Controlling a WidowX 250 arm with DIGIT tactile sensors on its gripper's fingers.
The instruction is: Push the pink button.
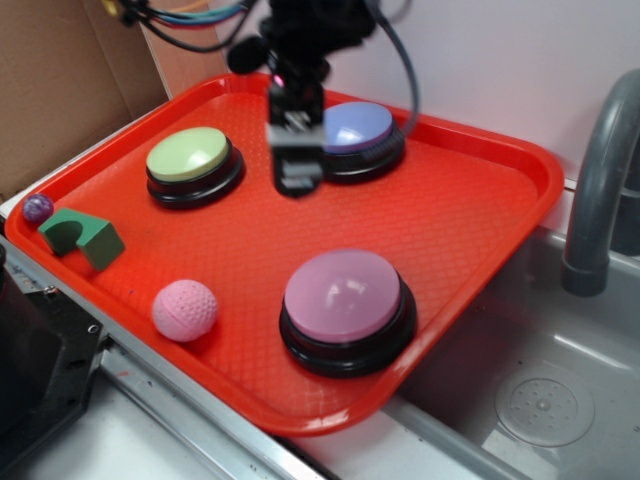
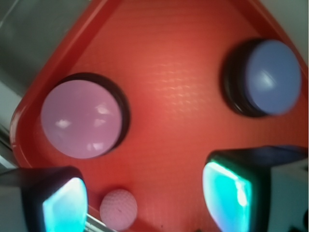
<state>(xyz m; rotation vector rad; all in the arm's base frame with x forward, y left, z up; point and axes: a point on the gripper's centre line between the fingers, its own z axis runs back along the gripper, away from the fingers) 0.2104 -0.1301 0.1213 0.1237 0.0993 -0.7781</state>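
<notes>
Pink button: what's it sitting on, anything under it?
The pink button sits on a black base, resting on the red tray. The tray surface beneath the base is covered, so nothing there can be checked.

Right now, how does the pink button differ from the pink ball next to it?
The pink button is much larger than the pink ball. The button's cap is a smooth, glossy dome; the ball is a dimpled, matte sphere. The button sits on a black round base, while the ball lies bare on the red tray. Both are pink and rest at the tray's near side.
</notes>
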